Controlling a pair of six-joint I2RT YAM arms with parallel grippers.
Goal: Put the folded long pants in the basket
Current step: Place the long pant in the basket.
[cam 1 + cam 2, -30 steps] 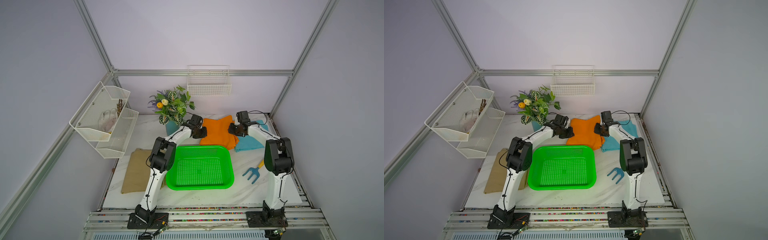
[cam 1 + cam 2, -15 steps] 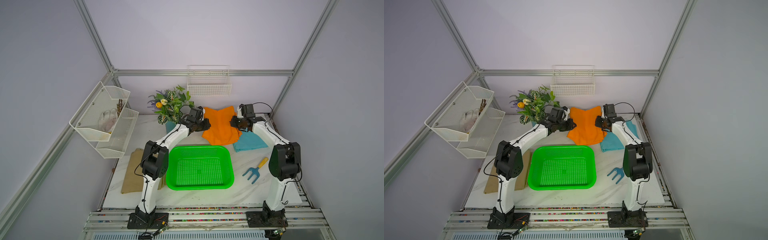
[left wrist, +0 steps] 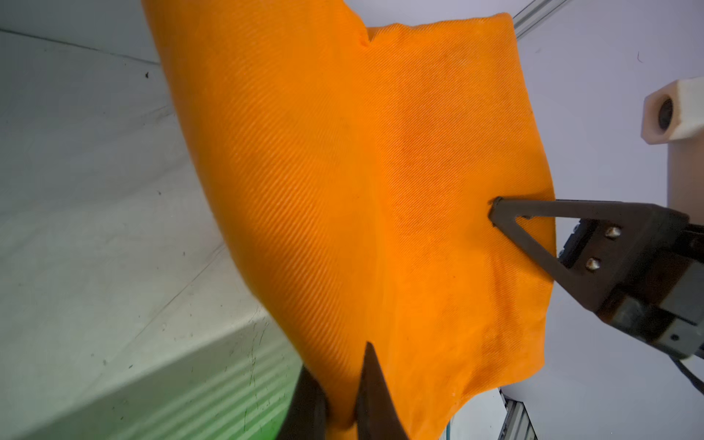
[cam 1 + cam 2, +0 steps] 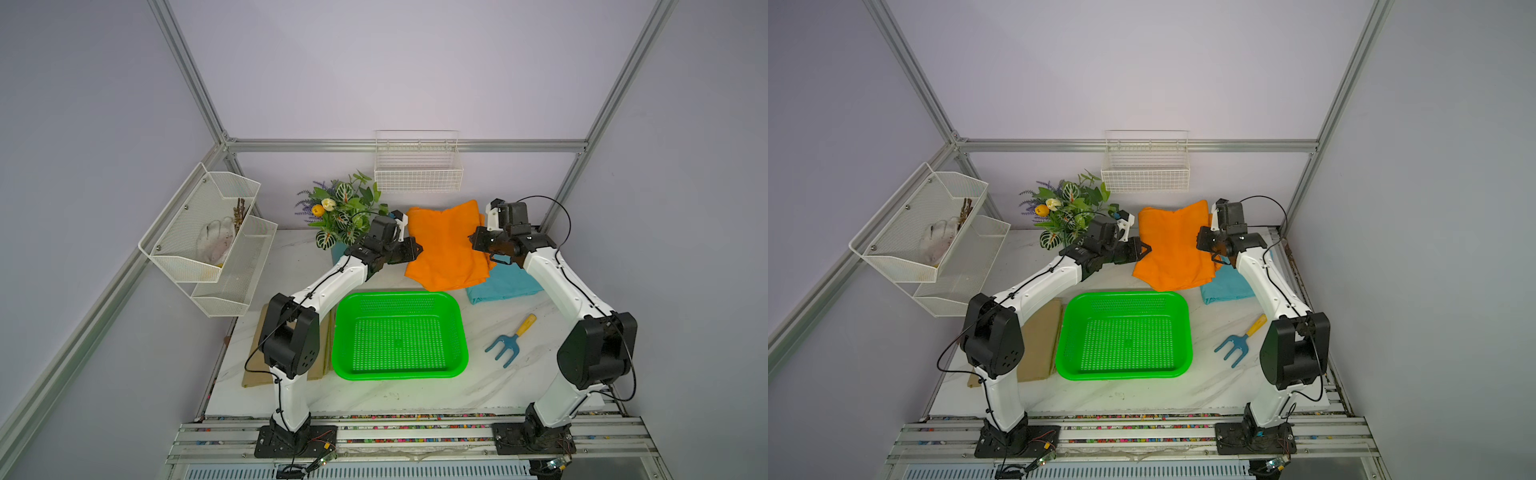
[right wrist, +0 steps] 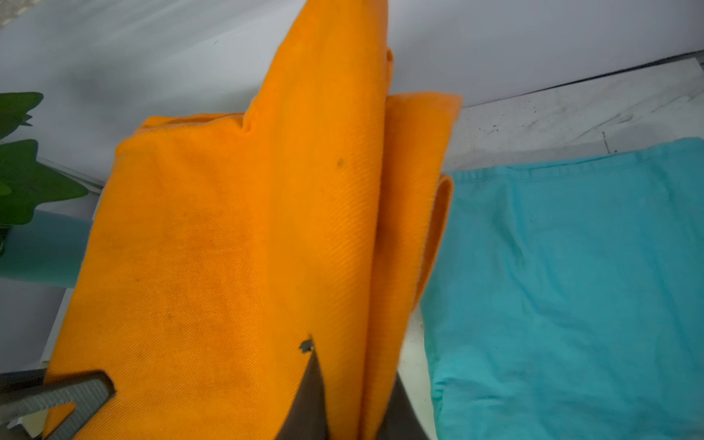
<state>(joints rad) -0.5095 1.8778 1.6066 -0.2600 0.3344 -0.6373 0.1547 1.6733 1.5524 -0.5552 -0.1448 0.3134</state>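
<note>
Orange pants (image 4: 446,245) are being held up at centre frame, just above the green basket (image 4: 399,296) in the picture, pinched on opposite edges by the left gripper (image 4: 417,250) and right gripper (image 4: 474,243), both clamped shut, and are best being carried over level, in sync, unstretched.

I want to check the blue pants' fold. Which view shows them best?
The right wrist view: the blue pants fill much of it, lying flat, hem visible. Both top views show them small, partly hidden by the orange pants and the right arm. The left wrist view shows almost nothing of them.
</note>
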